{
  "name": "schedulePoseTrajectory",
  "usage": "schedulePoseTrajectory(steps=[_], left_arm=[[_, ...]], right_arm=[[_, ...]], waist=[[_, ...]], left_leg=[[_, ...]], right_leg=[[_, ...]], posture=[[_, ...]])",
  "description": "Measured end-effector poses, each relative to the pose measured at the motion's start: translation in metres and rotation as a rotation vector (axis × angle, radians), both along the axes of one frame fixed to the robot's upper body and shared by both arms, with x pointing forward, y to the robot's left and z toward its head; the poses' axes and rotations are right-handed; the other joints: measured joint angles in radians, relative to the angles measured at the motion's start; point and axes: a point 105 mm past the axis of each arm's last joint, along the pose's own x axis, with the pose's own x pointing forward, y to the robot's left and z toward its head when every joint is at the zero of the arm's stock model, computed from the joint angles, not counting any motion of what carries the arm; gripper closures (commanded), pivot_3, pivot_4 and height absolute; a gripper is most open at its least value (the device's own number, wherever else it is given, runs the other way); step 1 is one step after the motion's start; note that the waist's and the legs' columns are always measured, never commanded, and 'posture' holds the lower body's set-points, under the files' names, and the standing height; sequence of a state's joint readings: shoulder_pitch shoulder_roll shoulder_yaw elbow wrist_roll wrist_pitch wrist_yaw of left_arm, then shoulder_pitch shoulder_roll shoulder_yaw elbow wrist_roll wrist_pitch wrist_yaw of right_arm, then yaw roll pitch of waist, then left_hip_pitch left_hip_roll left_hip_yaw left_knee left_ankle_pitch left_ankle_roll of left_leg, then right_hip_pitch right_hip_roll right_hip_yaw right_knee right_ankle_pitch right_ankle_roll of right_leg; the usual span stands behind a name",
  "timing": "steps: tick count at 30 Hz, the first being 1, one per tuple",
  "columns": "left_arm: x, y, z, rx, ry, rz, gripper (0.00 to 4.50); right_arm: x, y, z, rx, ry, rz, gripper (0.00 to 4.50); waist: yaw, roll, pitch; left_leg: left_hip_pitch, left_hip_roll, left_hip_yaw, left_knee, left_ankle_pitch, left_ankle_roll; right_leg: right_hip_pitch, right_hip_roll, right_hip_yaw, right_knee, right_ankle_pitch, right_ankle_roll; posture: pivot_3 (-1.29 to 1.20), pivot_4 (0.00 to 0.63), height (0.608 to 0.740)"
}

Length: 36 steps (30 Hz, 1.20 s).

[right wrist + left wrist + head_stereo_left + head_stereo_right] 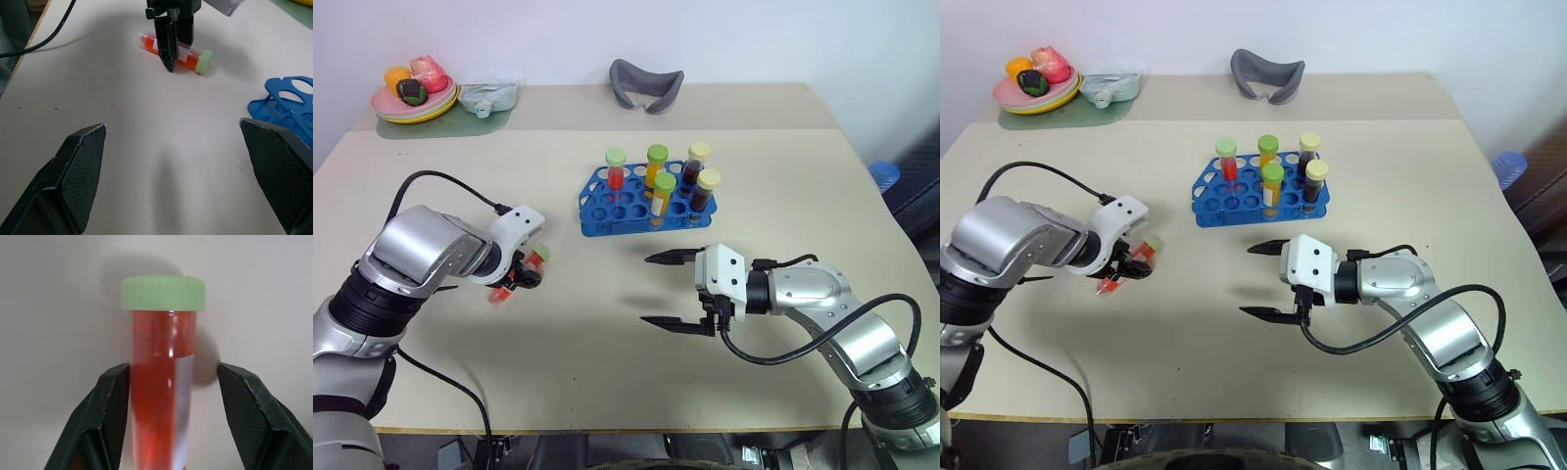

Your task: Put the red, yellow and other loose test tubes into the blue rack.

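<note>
- Left hand [514, 277]: it points steeply down at the table [607, 343], with its two black fingers [110, 416] straddling the red tube [161, 382]. In the left wrist view one finger lies against the tube wall, while a gap remains at the other finger. The hand is partly closed and the grip is not yet complete.
- Red tube: it lies on its side on the table, pale green cap [163, 293] pointing away from the wrist. The fingers sit on the lower body, well below the cap. Whether the tube is already lifted clear of the surface cannot be told for certain; in the right wrist view it appears to rest on the table.
- Step in hand: close on the tube. Bring the free finger in until both pads bear evenly on the wall. Keep the tube centred between the pads so that it does not roll or squirt out. Lift only when contact on both sides is firm.
- Right hand [680, 291]: it hovers above the table, fingers spread wide, holding nothing.
- Blue rack [607, 211]: it stands beyond both hands, towards the middle of the table. Five capped tubes already stand upright in it. Several front holes are free, so the approach from the left is likely unobstructed.
</note>
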State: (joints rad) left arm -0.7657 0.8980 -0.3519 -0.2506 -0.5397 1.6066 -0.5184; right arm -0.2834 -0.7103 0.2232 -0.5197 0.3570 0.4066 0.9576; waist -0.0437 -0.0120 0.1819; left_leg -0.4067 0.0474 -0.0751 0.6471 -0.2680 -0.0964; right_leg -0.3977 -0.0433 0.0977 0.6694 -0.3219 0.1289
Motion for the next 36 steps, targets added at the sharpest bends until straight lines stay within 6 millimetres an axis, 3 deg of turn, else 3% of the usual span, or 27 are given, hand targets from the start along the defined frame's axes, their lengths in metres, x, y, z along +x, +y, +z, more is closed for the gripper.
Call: schedulePoseTrajectory(steps=[1, 4, 6, 7, 14, 16, 20, 24, 26, 30, 36], left_arm=[[0.0, 0.0, 0.0, 0.0, -0.002, 0.001, 1.76], [0.001, 0.001, 0.0, -0.003, -0.01, 0.011, 2.58], [0.002, 0.002, 0.001, -0.002, -0.018, 0.02, 3.5], [0.002, 0.003, 0.001, -0.001, -0.019, 0.022, 3.71], [0.01, 0.009, 0.01, -0.044, -0.081, 0.09, 3.71], [0.022, 0.007, 0.027, -0.136, -0.214, 0.112, 3.71], [0.045, 0.01, 0.087, -0.324, -0.668, 0.128, 3.71], [0.046, 0.014, 0.117, -0.528, -0.981, 0.166, 3.71], [0.045, 0.011, 0.116, -0.639, -1.076, 0.178, 3.71], [0.048, 0.011, 0.101, -0.685, -1.145, 0.196, 3.71], [0.052, 0.0, 0.076, -0.83, -1.119, 0.227, 3.71]], right_arm=[[0.0, 0.0, 0.0, 0.001, 0.0, 0.001, 0.0], [0.0, 0.0, 0.0, 0.002, -0.001, 0.002, 0.0], [0.0, 0.0, 0.0, 0.002, -0.001, 0.002, 0.0], [0.0, 0.0, 0.0, 0.001, -0.001, 0.002, 0.0], [0.0, 0.0, 0.0, 0.0, -0.001, 0.002, 0.0], [0.0, 0.0, 0.0, 0.002, -0.002, -0.005, 0.0], [0.01, -0.007, 0.004, 0.051, -0.015, -0.088, 0.0], [0.022, -0.014, 0.004, 0.139, 0.006, -0.206, 0.0], [0.025, -0.013, 0.002, 0.184, 0.023, -0.243, 0.0], [0.028, -0.015, 0.0, 0.218, 0.034, -0.292, 0.0], [0.028, -0.019, -0.008, 0.228, 0.054, -0.348, 0.0]], waist=[[0.0, 0.0, 0.0], [-0.001, 0.0, 0.0], [-0.001, 0.0, 0.0], [-0.001, 0.0, 0.0], [0.0, 0.0, 0.0], [0.001, 0.0, 0.0], [-0.001, -0.001, 0.0], [0.003, 0.0, -0.001], [0.004, -0.001, -0.001], [0.0, -0.001, -0.001], [0.0, -0.001, -0.001]], left_leg=[[0.0, 0.0, 0.0, 0.0, 0.0, 0.0], [0.0, 0.0, 0.0, 0.0, 0.0, 0.0], [0.0, 0.0, 0.0, 0.0, 0.0, 0.0], [0.0, 0.0, 0.0, 0.0, 0.0, 0.0], [0.0, 0.0, 0.0, 0.0, 0.0, 0.0], [-0.001, 0.0, 0.0, 0.0, 0.0, 0.0], [-0.001, 0.0, -0.001, 0.0, 0.001, -0.003], [-0.001, 0.0, 0.0, 0.0, 0.001, -0.003], [-0.001, 0.0, 0.0, 0.001, 0.001, -0.003], [0.0, 0.0, 0.0, 0.001, 0.001, -0.002], [0.0, 0.0, 0.0, 0.001, 0.0, 0.0]], right_leg=[[0.0, 0.0, 0.0, 0.0, 0.0, 0.0], [0.0, 0.0, 0.0, 0.0, 0.0, 0.0], [0.0, 0.0, 0.0, 0.0, 0.0, 0.0], [0.0, 0.0, 0.0, 0.0, 0.0, 0.0], [0.0, 0.0, 0.0, 0.0, 0.0, 0.0], [0.0, -0.001, -0.001, 0.0, 0.0, 0.0], [0.0, -0.001, -0.001, 0.0, 0.0, 0.0], [0.0, -0.002, -0.002, -0.001, 0.0, 0.0], [0.0, -0.002, -0.002, -0.001, 0.0, 0.0], [0.0, -0.002, -0.002, 0.0, 0.0, 0.0], [0.001, -0.002, -0.002, 0.0, 0.0, 0.0]], posture=[[0.0, 0.15, 0.74], [0.0, 0.15, 0.74], [0.0, 0.15, 0.74], [0.0, 0.15, 0.74], [0.0, 0.15, 0.74], [0.0, 0.15, 0.74], [0.0, 0.15, 0.74], [0.0, 0.15, 0.74], [0.0, 0.15, 0.74], [0.0, 0.15, 0.74], [0.0, 0.15, 0.74]])
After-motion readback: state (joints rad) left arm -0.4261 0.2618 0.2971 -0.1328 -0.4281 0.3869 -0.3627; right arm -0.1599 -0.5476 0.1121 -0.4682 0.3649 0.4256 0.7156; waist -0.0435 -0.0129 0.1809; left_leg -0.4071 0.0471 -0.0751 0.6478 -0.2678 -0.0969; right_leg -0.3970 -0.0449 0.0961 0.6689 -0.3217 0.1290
